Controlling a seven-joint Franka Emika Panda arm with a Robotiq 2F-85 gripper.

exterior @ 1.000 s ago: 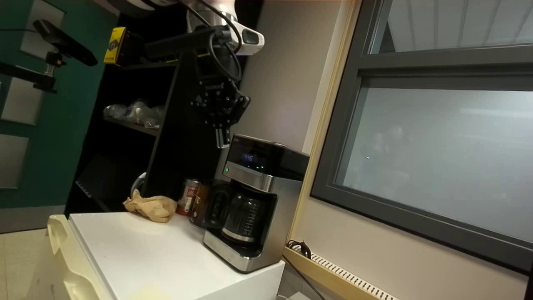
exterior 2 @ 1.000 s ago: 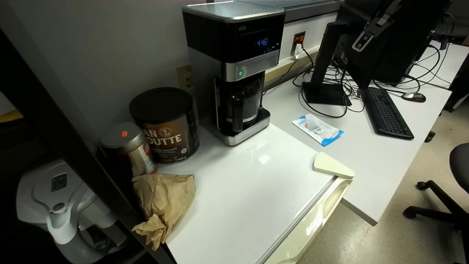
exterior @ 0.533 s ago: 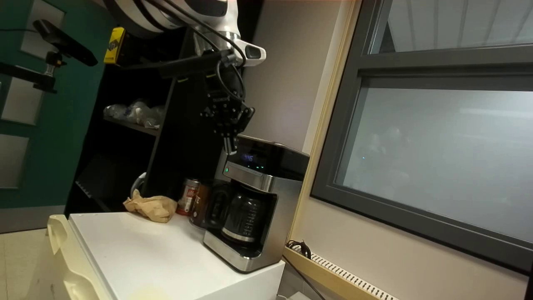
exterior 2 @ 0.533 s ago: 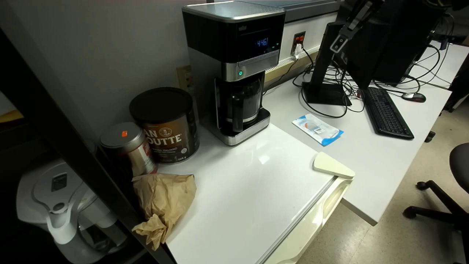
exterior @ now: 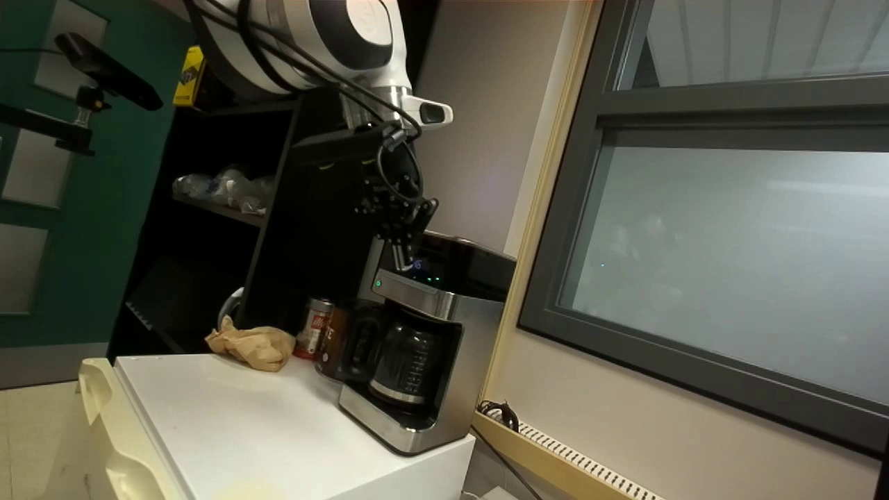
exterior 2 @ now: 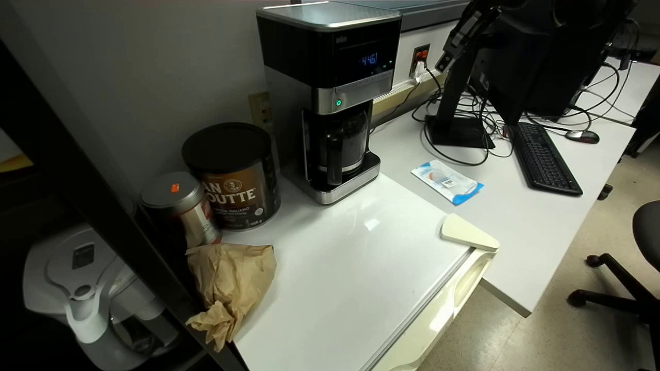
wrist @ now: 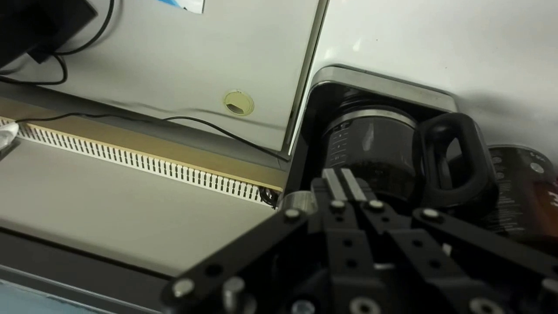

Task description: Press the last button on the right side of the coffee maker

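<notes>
The pincer [wrist: 343,183] is pinched together near the coffee maker [exterior 2: 326,99], where a glass pot [exterior 2: 355,140] sits, too dark to see inside. A brown can [exterior 2: 236,195] has its lid [exterior 2: 227,146] on.

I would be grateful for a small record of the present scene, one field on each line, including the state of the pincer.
Main object: coffee maker, standing on a white surface
Readout: display shows 4:46
Indicator: round green light, lit
Vessel: carafe, inside the coffee maker; contents unclear
Tool: pincer, shut, holding nothing
Contact: none; an exterior view shows a gap between pincer and coffee maker
Nearby: brown canister, smaller can, crumpled paper bag
Farther off: desk with keyboard, mouse, blue-and-white packet
</notes>
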